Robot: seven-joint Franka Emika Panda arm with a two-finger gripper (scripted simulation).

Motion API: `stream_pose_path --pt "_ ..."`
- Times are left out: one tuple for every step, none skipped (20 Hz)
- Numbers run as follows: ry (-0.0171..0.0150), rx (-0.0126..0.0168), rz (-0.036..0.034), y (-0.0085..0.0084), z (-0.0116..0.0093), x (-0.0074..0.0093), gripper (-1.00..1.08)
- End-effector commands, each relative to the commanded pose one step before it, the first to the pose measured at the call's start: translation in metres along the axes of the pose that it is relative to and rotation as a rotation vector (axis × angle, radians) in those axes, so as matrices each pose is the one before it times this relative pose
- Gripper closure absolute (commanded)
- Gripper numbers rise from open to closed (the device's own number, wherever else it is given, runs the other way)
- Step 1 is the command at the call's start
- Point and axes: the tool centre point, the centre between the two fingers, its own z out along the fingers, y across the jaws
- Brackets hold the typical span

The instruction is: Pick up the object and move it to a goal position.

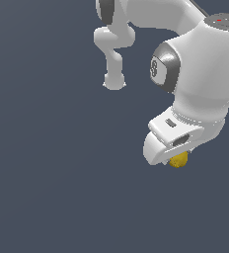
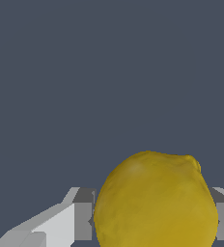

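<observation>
The object is a mustard-yellow, slightly lumpy lemon [image 2: 155,202]. In the wrist view it fills the space between my two grey fingers [image 2: 82,217], which press against its two sides. In the exterior view only a small part of the lemon [image 1: 179,160] shows under the white hand, at the exterior view's right. My gripper [image 1: 178,157] is shut on the lemon; its fingertips are hidden behind the hand there. No goal marker shows in either view.
The white arm [image 1: 195,74] bends in from the upper right of the exterior view, with its base links [image 1: 114,49] at the top centre. A plain dark grey-blue surface [image 1: 62,173] lies all around.
</observation>
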Motion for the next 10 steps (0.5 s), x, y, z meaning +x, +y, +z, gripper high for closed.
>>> stream_pose_path --pt "0.01181 0.00568 -0.03993 -0.00904 -0.01958 0.00847 1.08" --pt "0.00385 0.00176 -0.01195 -0.00286 -0.00593 0.00275 1.08" --pt "0.00341 0.00156 -0.0106 -0.00254 -0.00525 0.00245 1.08" --pt "0.00299 0.00138 -0.00932 -0.00225 -0.0046 0.00217 1.08" --pt "0.00258 0.0012 -0.00805 -0.00194 -0.00397 0.00189 1.08" --pt "0.00219 0.00103 -0.00686 -0.00167 -0.00337 0.00163 1.08" --pt "0.00181 0.00086 -0.00572 -0.00139 -0.0028 0.00138 1.08" --pt "0.00146 0.0007 -0.00466 -0.00116 -0.00226 0.00114 1.08" --pt "0.00111 0.00054 -0.00357 -0.00086 -0.00174 0.0009 1.08" --pt "0.00083 0.00041 -0.00269 -0.00068 -0.00128 0.00069 1.08"
